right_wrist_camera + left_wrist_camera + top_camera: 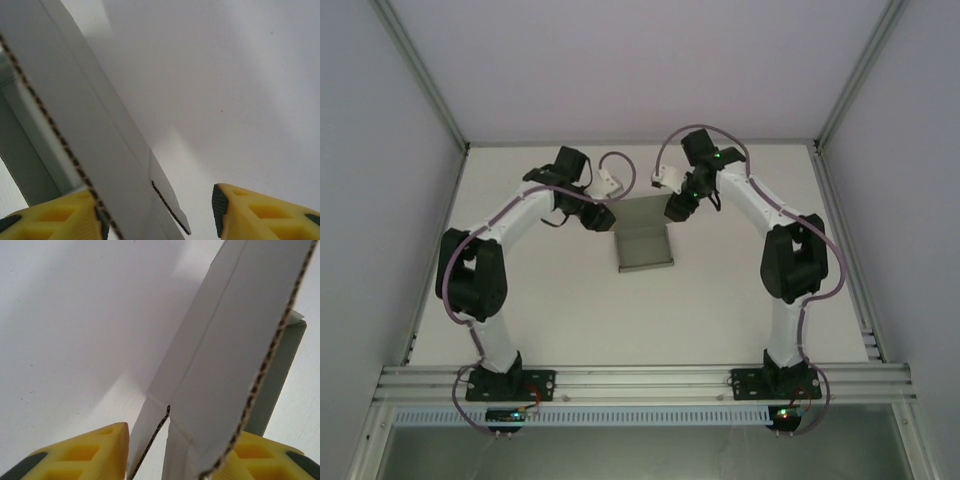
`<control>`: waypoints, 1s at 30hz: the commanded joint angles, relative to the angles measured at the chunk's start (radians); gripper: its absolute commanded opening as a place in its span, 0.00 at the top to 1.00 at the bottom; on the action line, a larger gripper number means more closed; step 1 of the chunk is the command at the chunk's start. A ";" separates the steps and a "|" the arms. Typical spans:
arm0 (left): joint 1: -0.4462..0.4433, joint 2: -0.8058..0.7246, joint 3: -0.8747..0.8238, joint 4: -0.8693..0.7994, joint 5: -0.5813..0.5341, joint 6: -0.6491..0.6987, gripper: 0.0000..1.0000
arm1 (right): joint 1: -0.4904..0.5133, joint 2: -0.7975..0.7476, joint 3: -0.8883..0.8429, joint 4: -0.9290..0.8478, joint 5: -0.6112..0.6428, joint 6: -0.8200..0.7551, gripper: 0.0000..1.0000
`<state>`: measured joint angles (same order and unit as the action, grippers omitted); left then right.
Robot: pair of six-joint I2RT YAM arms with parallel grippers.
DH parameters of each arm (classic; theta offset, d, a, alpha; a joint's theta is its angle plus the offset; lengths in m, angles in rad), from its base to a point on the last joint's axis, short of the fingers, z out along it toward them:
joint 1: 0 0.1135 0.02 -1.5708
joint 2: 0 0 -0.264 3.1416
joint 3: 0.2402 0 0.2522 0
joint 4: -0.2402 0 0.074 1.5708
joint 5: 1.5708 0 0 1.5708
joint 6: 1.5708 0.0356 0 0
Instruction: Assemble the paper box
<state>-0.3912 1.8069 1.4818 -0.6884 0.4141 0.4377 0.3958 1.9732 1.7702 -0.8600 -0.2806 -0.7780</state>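
At the middle of the desk [570, 310]: paper box [645, 245], half-formed, with a claw at each side. Left claw [180, 440] spread astride an upright flap, which lies against one finger. Right claw [155, 200] likewise, astride the opposite flap. Advice: pinch both evenly, low near the crease. Fold together and don't crush the edges.

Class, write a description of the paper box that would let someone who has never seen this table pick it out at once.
Start at the white table; towards its far edge, the left pincer and the right pincer face each other. Between them lies the paper box. It is creased cardboard with side flaps lifted, the one dull grey thing on that white top.
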 commanded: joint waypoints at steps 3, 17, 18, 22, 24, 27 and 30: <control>-0.001 0.024 0.049 -0.052 -0.013 0.034 0.69 | 0.000 0.048 0.066 -0.064 -0.028 -0.055 0.58; -0.004 0.010 0.048 0.005 -0.044 -0.050 1.00 | 0.004 0.025 0.065 -0.054 -0.004 -0.014 0.95; -0.003 0.008 0.048 0.012 -0.055 -0.067 1.00 | 0.007 0.013 0.055 -0.041 0.008 0.002 0.95; -0.005 -0.016 0.036 0.067 -0.092 -0.184 1.00 | 0.028 -0.040 -0.006 0.032 0.062 0.134 0.96; -0.007 -0.035 0.021 0.103 -0.099 -0.252 1.00 | 0.046 -0.058 -0.023 0.059 0.105 0.233 0.96; -0.020 -0.059 -0.009 0.164 -0.152 -0.352 1.00 | 0.077 -0.062 -0.030 0.086 0.206 0.403 0.96; -0.033 -0.074 -0.047 0.228 -0.176 -0.435 1.00 | 0.109 -0.069 -0.055 0.133 0.280 0.562 0.96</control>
<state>-0.4068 1.7828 1.4586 -0.5434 0.2634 0.1406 0.4797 1.9347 1.7382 -0.7815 -0.1089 -0.4370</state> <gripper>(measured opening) 0.046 0.062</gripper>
